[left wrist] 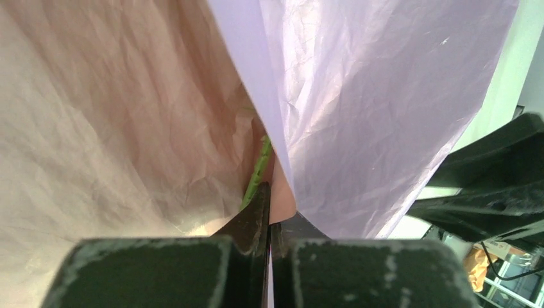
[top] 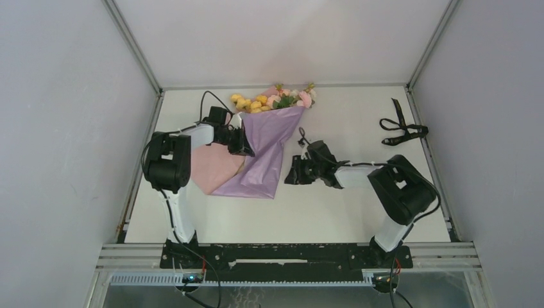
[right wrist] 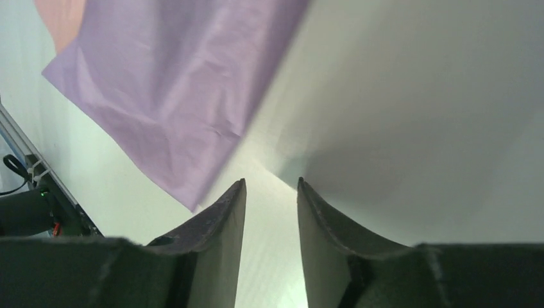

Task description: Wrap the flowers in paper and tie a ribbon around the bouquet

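The flowers (top: 272,99), pink, yellow and white, stick out at the far end of the paper (top: 269,151), which is folded lilac side up over the stems as a rough cone. Its pink face (top: 215,168) lies spread out to the left. My left gripper (top: 247,149) is shut on the paper's left fold. In the left wrist view its tips (left wrist: 269,199) pinch the sheet (left wrist: 359,115) beside a green stem (left wrist: 256,173). My right gripper (top: 289,174) sits just right of the paper's near corner. Its jaws (right wrist: 271,186) stand apart with nothing between them, and the lilac corner (right wrist: 173,83) lies ahead to the left.
The black ribbon (top: 403,128) lies looped at the far right of the white table (top: 346,205), near the right frame rail (top: 428,154). Grey walls close in the back and both sides. The right gripper's black body (left wrist: 494,186) shows at the right edge of the left wrist view.
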